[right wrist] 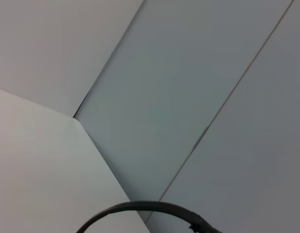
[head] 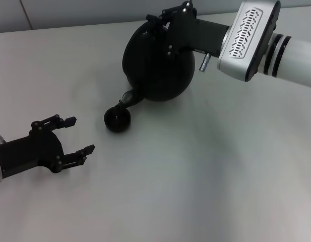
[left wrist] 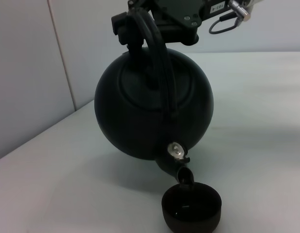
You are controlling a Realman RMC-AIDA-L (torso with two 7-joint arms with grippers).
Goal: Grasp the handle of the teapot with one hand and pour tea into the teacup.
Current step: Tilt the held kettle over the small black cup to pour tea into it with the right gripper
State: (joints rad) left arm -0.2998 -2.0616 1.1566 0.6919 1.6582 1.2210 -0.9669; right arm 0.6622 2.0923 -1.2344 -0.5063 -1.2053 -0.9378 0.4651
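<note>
The matte black teapot [head: 156, 63] is lifted and tilted, its short spout [head: 129, 97] pointing down over the tiny dark teacup [head: 117, 120] on the white table. In the left wrist view the teapot [left wrist: 152, 109] hangs with its spout tip [left wrist: 185, 174] just above the teacup [left wrist: 191, 208]. My right gripper [head: 168, 20] is shut on the arched black handle [left wrist: 154, 46] at the teapot's top. My left gripper [head: 77, 135] is open and empty, low on the table to the left of the teacup. The right wrist view shows only wall, white table and the teapot's dark handle.
The white table [head: 205, 171] stretches around the cup. A grey wall [left wrist: 28, 68] stands behind the table's far edge.
</note>
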